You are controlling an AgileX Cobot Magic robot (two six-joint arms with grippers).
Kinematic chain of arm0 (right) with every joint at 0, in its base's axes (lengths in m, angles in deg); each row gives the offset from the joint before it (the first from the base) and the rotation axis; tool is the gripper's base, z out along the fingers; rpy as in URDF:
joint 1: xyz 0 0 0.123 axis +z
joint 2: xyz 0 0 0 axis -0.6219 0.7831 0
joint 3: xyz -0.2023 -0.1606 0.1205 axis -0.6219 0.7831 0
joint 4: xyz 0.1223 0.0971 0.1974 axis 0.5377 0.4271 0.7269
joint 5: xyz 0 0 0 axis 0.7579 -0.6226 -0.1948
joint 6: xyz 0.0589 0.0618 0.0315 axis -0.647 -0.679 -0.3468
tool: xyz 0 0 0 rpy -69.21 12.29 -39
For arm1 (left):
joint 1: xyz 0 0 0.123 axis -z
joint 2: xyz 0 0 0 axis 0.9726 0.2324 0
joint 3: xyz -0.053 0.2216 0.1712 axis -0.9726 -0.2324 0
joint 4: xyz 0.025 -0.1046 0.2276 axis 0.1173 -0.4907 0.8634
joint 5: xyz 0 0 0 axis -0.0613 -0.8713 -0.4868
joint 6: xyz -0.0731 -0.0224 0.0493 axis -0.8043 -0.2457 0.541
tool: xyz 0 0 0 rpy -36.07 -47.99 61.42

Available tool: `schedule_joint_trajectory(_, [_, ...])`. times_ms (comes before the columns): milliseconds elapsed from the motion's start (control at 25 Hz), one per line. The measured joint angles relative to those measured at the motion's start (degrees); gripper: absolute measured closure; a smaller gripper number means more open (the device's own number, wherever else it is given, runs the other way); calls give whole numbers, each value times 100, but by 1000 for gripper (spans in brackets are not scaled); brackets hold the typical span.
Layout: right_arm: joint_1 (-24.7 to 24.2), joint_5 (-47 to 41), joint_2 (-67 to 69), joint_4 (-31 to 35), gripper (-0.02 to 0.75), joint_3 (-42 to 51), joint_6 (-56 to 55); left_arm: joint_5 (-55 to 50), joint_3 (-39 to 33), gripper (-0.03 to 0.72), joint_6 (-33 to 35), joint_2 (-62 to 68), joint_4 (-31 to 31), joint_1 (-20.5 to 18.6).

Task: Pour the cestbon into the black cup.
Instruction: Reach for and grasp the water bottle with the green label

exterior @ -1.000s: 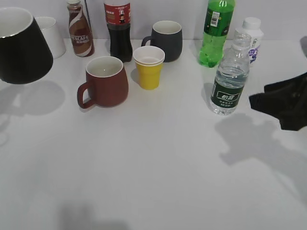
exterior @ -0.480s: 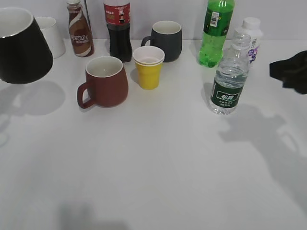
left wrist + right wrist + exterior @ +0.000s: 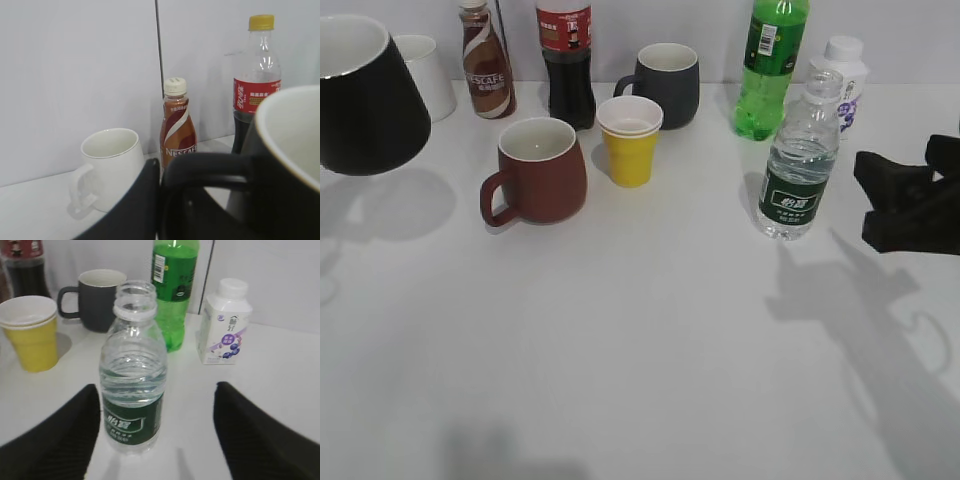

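Observation:
The cestbon (image 3: 800,165), a clear bottle with a dark green label and no cap, stands upright on the white table at the right. In the right wrist view the cestbon (image 3: 133,375) stands just ahead of my right gripper (image 3: 157,440), between the lines of its two spread fingers and nearer the left one. My right gripper (image 3: 866,197) is open, empty and just right of the bottle, not touching it. The black cup (image 3: 365,100) is held in the air at the far left. My left gripper (image 3: 162,200) is shut on the cup's black handle (image 3: 210,167).
A brown-red mug (image 3: 535,170), stacked yellow and white paper cups (image 3: 630,140), a dark grey mug (image 3: 665,85), a cola bottle (image 3: 567,60), a Nescafe bottle (image 3: 487,65) and a white mug (image 3: 425,75) stand behind. A green soda bottle (image 3: 770,65) and small white bottle (image 3: 845,75) stand close behind the cestbon.
My right gripper swung up and away to the right edge, then came back down beside the cestbon with its fingers spread. The black cup and left gripper have not moved.

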Motion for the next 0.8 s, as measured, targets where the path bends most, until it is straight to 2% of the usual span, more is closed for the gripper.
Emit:
schedule_joint_trajectory(120, [-1, 617, 546, -83, 174, 0, -497, 0, 0, 651, 0, 0, 0, 0])
schedule_joint_trajectory(200, [-1, 937, 1119, -148, 152, 0, -903, 0, 0, 651, 0, 0, 6, 0])
schedule_joint_trajectory(440, [-1, 1643, 2488, -676, 146, -280, -1814, 0, 0, 651, 0, 0, 43, 0])
schedule_joint_trajectory(800, [-1, 1932, 3545, -705, 146, -1035, -2224, 0, 0, 651, 0, 0, 49, 0])
